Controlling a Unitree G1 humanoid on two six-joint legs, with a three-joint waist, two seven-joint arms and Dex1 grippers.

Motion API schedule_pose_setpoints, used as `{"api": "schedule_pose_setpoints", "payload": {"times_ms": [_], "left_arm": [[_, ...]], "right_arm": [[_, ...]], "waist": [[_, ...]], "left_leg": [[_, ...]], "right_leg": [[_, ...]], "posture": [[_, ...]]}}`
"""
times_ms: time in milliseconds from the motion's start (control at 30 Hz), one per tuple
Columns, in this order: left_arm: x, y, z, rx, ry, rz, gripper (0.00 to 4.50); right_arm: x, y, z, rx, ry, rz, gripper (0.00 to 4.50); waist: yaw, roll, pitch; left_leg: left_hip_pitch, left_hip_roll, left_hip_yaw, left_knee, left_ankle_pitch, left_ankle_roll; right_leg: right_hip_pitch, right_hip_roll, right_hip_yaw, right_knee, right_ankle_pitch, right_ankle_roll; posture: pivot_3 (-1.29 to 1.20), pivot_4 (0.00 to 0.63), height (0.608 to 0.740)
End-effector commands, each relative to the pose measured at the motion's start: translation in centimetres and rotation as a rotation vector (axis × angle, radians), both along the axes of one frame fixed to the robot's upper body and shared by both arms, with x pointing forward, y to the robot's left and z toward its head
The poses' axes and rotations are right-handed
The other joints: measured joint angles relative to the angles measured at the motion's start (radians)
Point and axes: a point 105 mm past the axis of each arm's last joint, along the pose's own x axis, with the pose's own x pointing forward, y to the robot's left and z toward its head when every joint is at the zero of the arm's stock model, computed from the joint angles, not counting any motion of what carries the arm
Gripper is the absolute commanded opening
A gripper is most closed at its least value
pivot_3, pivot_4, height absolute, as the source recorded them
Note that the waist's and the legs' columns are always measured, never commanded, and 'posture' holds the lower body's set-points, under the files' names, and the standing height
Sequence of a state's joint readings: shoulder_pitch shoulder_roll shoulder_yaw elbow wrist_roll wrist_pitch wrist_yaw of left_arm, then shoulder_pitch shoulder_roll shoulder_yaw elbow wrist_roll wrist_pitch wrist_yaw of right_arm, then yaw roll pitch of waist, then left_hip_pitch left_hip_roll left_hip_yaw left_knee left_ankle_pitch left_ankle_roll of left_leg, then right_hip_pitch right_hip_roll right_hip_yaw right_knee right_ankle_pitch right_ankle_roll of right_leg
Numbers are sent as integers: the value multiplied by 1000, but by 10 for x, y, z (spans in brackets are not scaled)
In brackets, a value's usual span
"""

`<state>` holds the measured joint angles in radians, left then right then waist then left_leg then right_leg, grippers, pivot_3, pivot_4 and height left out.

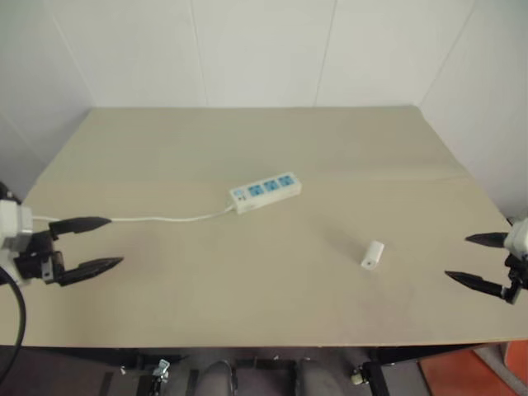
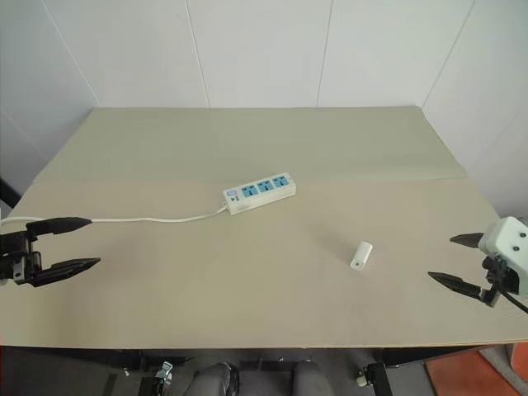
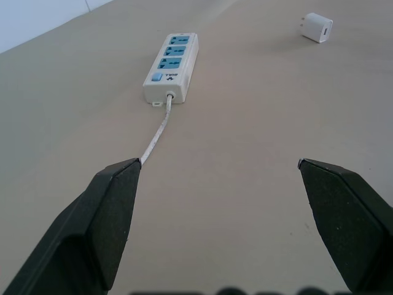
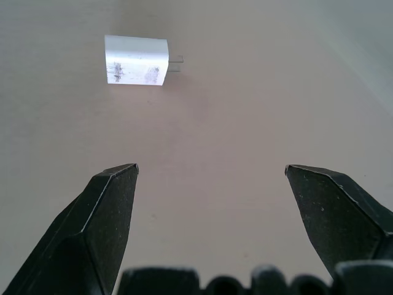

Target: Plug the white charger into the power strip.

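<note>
While both arms sit idle at the near edges, nothing on the surface (image 1: 247, 148) is held.

Left hand (image 1: 92, 245): near-left, over the surface, fingers spread wide, empty, pointing right toward the middle. Its far finger (image 1: 81, 223) is well clear of the thin white cord (image 1: 165, 219).

The cord runs right, along the surface, into the near-left end of the power strip (image 1: 266, 191). Strip lies flat around mid-surface, slightly left of centre, angled so its right end sits farther away. Three blue socket faces up, small switch panel at the cord end. All sockets empty.

White charger (image 1: 373, 255): lying on its side, right of centre, nearer than the strip and well apart from it. Two metal prongs (image 4: 175, 64) visible in the right wrist view, sticking out level with the surface.

Right hand (image 1: 483, 262): near-right edge, fingers wide apart, empty, pointing left toward the charger, clear gap between them.
</note>
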<state>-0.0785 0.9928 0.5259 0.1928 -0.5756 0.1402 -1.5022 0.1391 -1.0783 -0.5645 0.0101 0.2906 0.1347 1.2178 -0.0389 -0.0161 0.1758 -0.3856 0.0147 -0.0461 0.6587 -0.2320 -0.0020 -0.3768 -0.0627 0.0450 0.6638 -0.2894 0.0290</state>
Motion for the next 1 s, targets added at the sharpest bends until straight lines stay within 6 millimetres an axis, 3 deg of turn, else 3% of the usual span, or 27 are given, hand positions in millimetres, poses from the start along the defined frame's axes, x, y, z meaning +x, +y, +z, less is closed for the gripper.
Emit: {"api": "schedule_pose_setpoints", "payload": {"times_ms": [33,600,833,1000], "left_arm": [[0,-1,10,26,-26,-7,4478],[7,-2,5,60,-24,25,4478],[53,-19,-9,62,-72,31,4478],[100,-47,-24,18,-49,-39,4478]], "right_arm": [[-1,-1,17,-20,-48,2,4500],[-2,-2,18,-25,-43,3,4500],[8,9,19,-9,-70,21,4500],[22,38,36,61,-150,81,4500]], "waist": [[0,0,0],[0,0,0],[16,0,0],[24,-1,0]], "left_leg": [[0,0,0,0,0,0],[0,0,0,0,0,0],[0,-1,0,0,0,0],[-2,-2,0,1,0,0]], "right_leg": [[0,0,0,0,0,0],[0,0,0,0,0,0],[0,1,0,0,0,0],[-2,2,0,0,1,0]], "posture": [[0,150,740],[0,150,740],[0,150,740],[0,150,740]]}}
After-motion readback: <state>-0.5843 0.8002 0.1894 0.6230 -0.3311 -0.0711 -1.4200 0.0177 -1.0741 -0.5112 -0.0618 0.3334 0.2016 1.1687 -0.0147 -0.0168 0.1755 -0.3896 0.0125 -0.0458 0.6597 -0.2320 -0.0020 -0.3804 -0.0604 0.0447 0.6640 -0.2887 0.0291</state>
